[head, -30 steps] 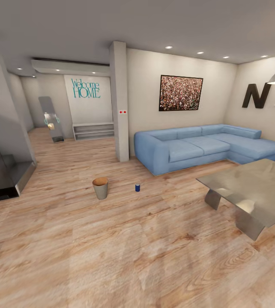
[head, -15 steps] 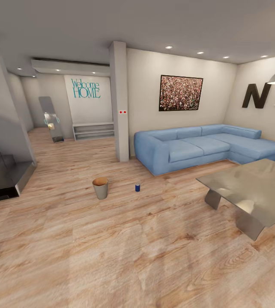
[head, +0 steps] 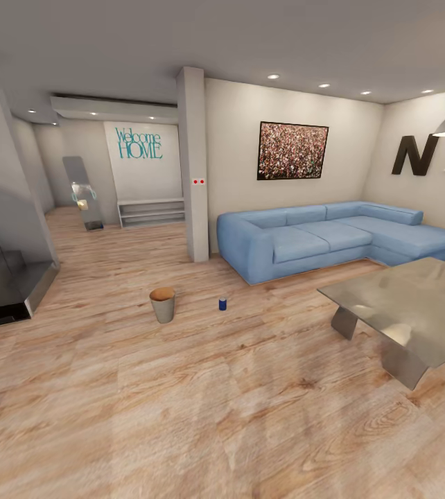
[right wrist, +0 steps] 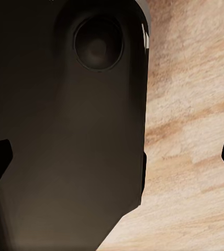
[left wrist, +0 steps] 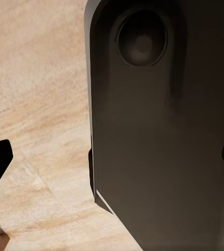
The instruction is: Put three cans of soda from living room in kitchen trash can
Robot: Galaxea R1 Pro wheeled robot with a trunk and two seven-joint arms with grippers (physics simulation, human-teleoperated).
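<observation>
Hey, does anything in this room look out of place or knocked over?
Yes: a blue soda can stands upright on the bare wood floor, apart from a small waste bin standing mid-room. Nothing looks spilled or tipped.

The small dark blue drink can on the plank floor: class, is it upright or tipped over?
Upright. The small dark blue drink can stands taller than wide on the wood floor, beside the grey tapered bin.

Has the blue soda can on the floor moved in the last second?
No. The blue soda can stands in the same spot, right of the trash can and in front of the sofa, as before.
</observation>
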